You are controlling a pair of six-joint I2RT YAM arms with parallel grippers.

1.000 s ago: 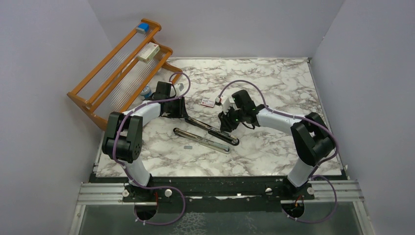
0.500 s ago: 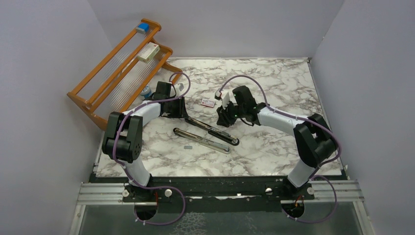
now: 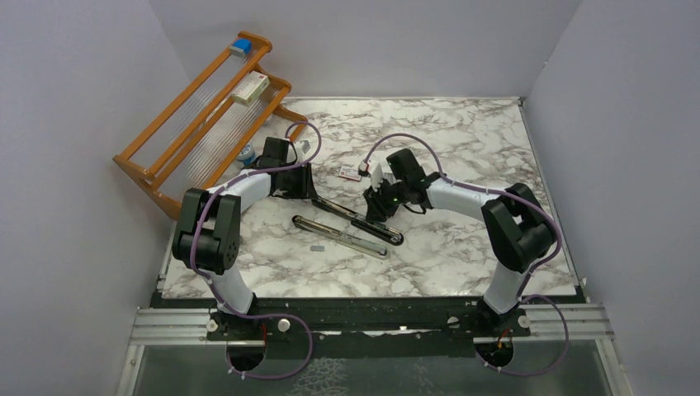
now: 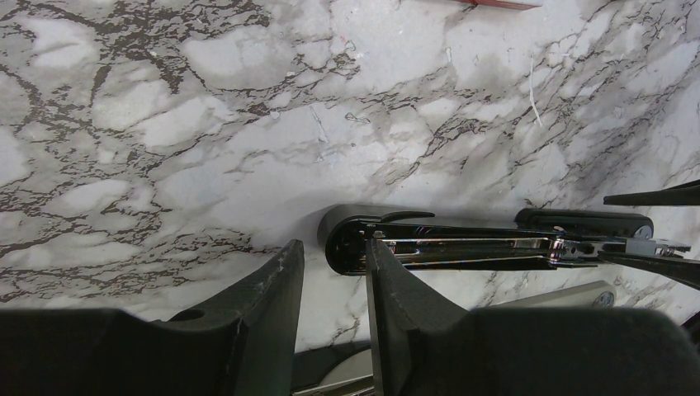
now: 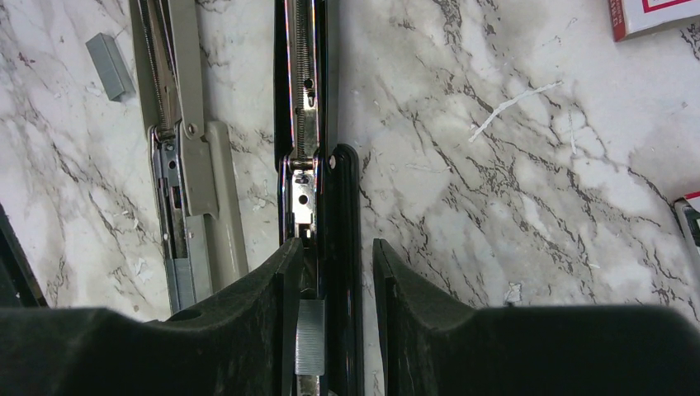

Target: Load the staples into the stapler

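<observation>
Jaws parted, the right gripper (image 5: 336,247) straddles the stapler (image 5: 342,190), a sliver of marble showing between one finger and the black shell, so nothing is clamped. The left gripper (image 4: 334,243) also stands apart, bare table (image 4: 206,148) between its fingers and one fingertip at the free end of the stapler's cover; whether it touches cannot be told. The stapler lies opened out, its silver rail (image 5: 303,74) running straight ahead of the right jaws. A loose strip of staples (image 5: 110,64) sits farther ahead and off to the side, beyond a grey stapler-like tool (image 5: 186,124); a red-and-white packet (image 5: 652,12) lies well off to the opposite side. The strip looks light and brittle, likely to snap or skid on the smooth marble, and is best pinched gently across its long sides at mid-length. The stapler seems rigid but hinged, so a hold near the hinge would steady it.
</observation>
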